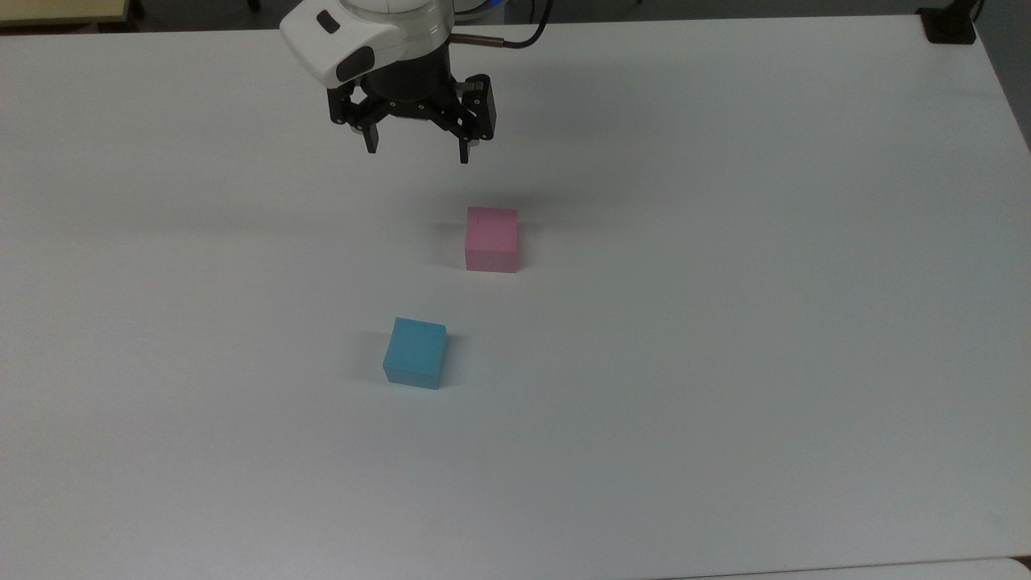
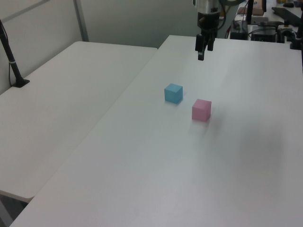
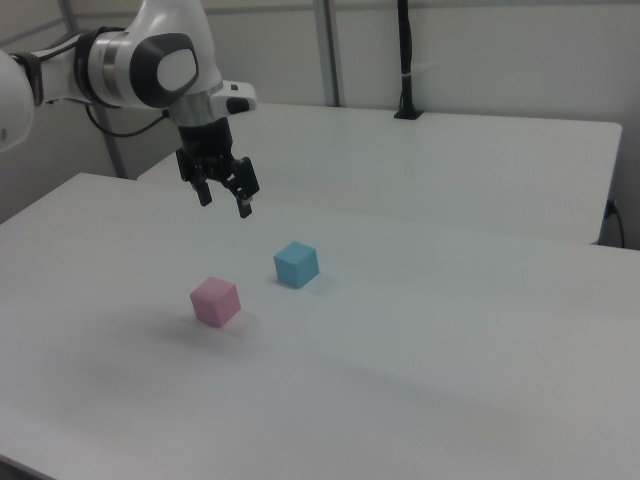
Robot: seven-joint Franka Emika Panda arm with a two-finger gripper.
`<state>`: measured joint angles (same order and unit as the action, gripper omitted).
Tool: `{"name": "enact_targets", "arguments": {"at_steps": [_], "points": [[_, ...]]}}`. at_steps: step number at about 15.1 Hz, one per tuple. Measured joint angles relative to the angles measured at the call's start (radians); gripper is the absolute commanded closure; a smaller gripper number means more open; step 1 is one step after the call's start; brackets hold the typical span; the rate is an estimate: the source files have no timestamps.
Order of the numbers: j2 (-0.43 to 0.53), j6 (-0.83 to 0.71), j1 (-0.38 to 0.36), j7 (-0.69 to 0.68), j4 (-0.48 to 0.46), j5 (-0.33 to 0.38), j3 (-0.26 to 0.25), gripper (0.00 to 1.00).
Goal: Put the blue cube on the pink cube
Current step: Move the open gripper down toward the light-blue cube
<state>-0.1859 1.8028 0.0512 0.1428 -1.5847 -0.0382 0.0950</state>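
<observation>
The blue cube [image 1: 415,353] [image 2: 173,92] [image 3: 296,264] rests on the white table, apart from the pink cube [image 1: 492,239] [image 2: 201,109] [image 3: 215,301], which also sits on the table. My gripper [image 1: 417,151] [image 2: 202,52] [image 3: 225,201] hangs above the table with its fingers spread open and nothing between them. In the top view it is above the pink cube's far side, well away from the blue cube.
The white table [image 1: 725,362] stretches wide around both cubes. A second white table [image 2: 61,94] [image 3: 480,160] adjoins it, with a black post [image 2: 12,61] [image 3: 405,60] clamped at its edge. A black object [image 1: 950,24] sits at the top view's far right corner.
</observation>
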Motion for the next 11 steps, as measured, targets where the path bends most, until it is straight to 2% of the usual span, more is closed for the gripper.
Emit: {"name": "enact_targets", "arguments": {"at_steps": [11], "points": [[0.0, 0.002, 0.024, 0.0, 0.004, 0.0, -0.001, 0.0]]}}
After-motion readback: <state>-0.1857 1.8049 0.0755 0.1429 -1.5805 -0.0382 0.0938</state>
